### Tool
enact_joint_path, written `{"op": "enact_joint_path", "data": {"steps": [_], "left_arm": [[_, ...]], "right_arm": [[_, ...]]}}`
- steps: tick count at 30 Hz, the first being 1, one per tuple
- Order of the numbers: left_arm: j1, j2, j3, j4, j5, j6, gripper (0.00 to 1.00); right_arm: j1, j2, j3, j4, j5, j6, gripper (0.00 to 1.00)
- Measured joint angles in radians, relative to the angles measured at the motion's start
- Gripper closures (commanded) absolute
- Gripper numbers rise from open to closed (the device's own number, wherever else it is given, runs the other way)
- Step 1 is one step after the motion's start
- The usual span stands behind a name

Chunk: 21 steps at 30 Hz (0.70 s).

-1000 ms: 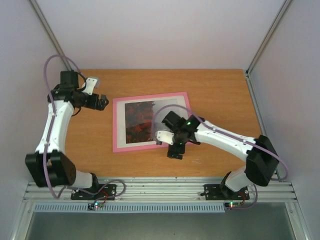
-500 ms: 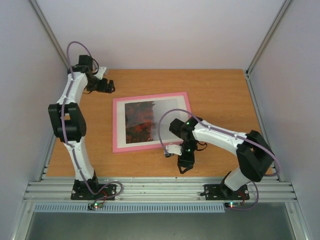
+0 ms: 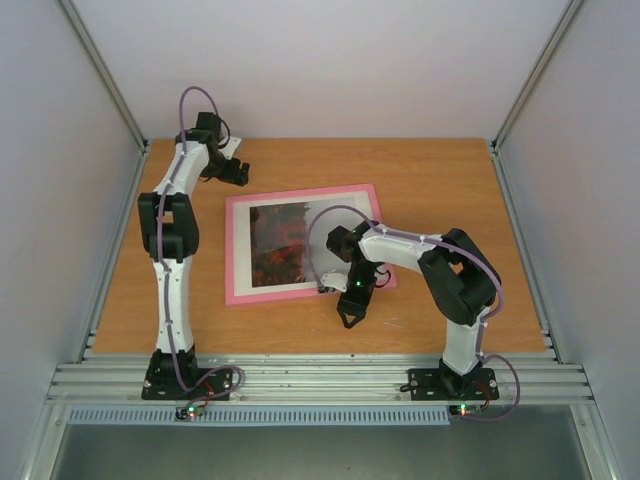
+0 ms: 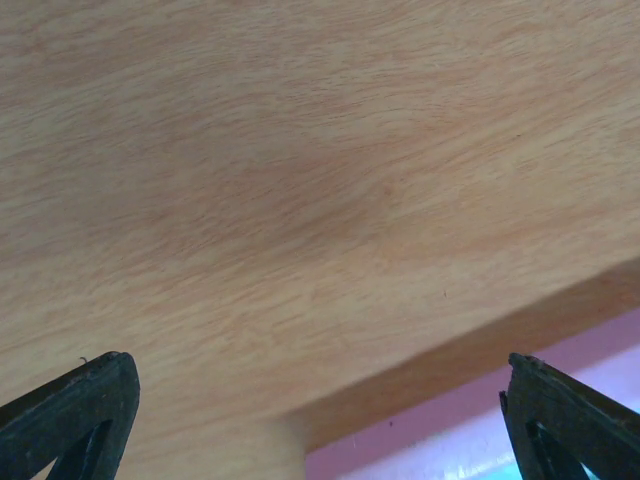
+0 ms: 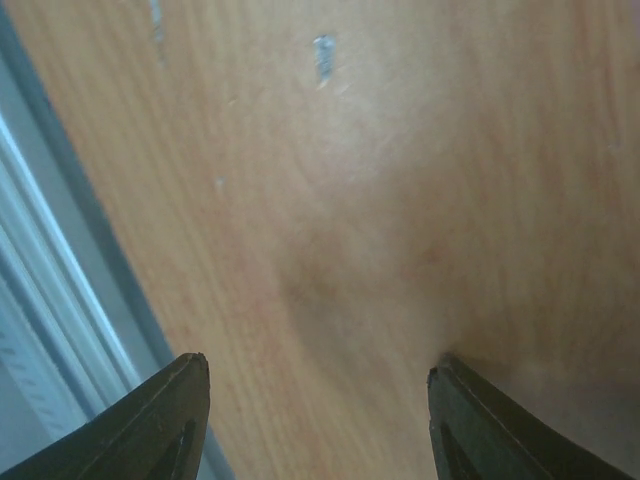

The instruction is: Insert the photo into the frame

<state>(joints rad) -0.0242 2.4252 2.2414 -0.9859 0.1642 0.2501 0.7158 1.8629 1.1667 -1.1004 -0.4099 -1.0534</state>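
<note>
Left fingers spread wide, right fingers partly open, gripping nothing. Left gripper low over bare table, just beyond the far left corner of the frame, apart from it. Right gripper over bare wood past the frame's near edge, pointing toward the metal rail. Photo flat inside the pink border, white margin around it, mid-table, between the two grippers.
</note>
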Motion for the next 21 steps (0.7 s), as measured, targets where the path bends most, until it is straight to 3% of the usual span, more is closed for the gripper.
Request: {"op": "enact_joint_path", "data": {"steps": [7, 12, 21], "left_arm": [[-0.037, 0.059, 0.032, 0.008, -0.069, 0.037, 0.01], [-0.050, 0.064, 0.007, -0.006, -0.086, 0.087, 0.01], [-0.032, -0.176, -0.371, 0.027, -0.057, 0.196, 0.03]], "right_arm": [[-0.028, 0.044, 0.034, 0.003, 0.001, 0.033, 0.39], [-0.113, 0.074, 0.074, -0.019, -0.003, 0.043, 0.39], [-0.270, 0.135, 0.149, -0.098, 0.010, 0.048, 0.39]]}}
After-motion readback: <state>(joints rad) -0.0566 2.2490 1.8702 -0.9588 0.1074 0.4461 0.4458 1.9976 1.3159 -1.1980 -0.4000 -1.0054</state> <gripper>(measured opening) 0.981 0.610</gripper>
